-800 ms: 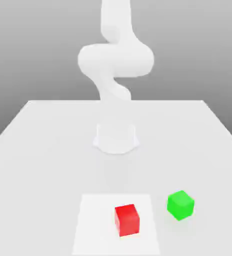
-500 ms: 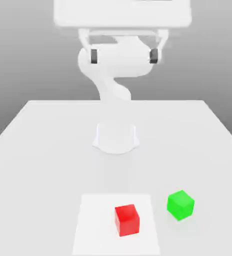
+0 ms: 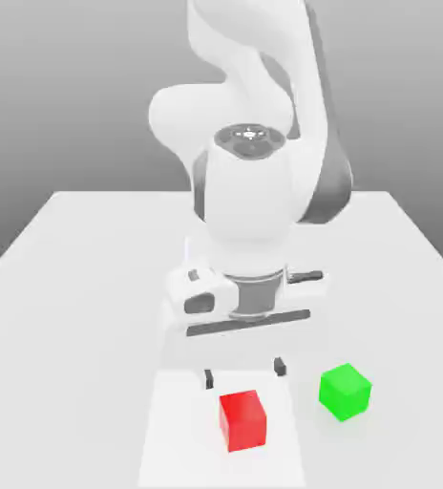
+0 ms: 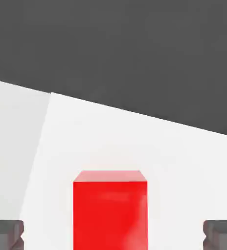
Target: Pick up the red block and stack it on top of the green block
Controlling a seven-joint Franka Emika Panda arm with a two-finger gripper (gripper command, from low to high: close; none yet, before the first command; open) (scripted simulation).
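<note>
pincer comes first near the exterior view's middle: half a second ago it hung high above the worktop, and now it has dropped low, its two dark fingertips spread wide and hanging just behind and above the red block. nothing is between them yet; they grip nothing. in the hand view the red block sits centred between the two grey pads, well clear of each, so the line-up looks good. the red block itself has not shifted; it rests on the paler square patch near the front edge of the worktop. further toward the exterior view's right stands the green block, apart from the red one and likewise unmoved. my reading: the approach is nearly done, the grasp has not begun, and what remains is a short descent around the block, closing, lifting, then carrying it across to the green block.
</note>
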